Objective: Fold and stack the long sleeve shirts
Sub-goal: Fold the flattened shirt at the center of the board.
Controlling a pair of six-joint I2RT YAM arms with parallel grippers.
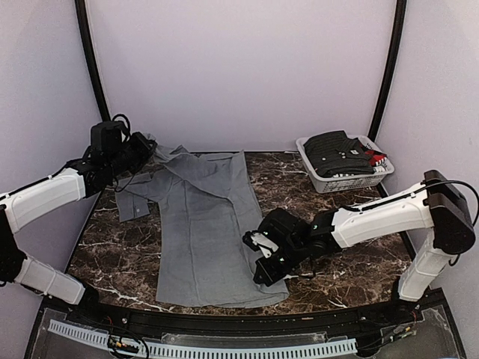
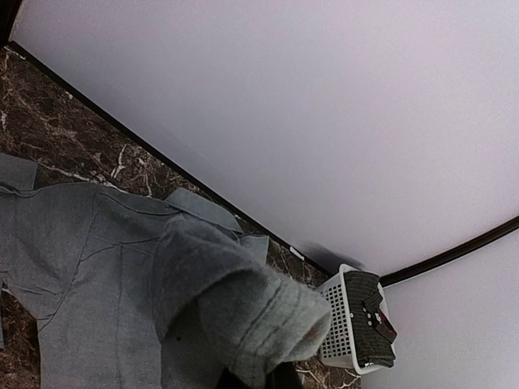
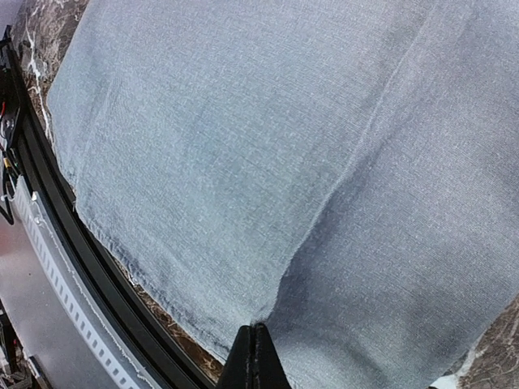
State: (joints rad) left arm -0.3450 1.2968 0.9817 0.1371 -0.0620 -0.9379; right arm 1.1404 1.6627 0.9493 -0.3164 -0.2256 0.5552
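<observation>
Well, the grey shirt (image 1: pixel 202 224) lies spread on the desk (image 1: pixel 359 273). Its long way runs from the collar at the back to the bottom edge at the front. The left pincer (image 1: pixel 146 149) is squeezed tight on a bunch of the shirt's cloth up by the shoulder and sleeve, and holds it well off the desk. From this pincer, the rest of the shirt spreads to its right and toward the front. The right pincer (image 3: pixel 253 361) is pinched tight too, on the shirt's side edge close to the bottom corner. From it, the shirt lies to its left and stretches away to the back. So each pincer has one end of the long way, left at the top and right at the bottom. I think the next fold needs both to move together, or the cloth may twist. The basket (image 1: pixel 318 179) with a dark striped shirt (image 1: pixel 337 149) sits well behind the right pincer.
</observation>
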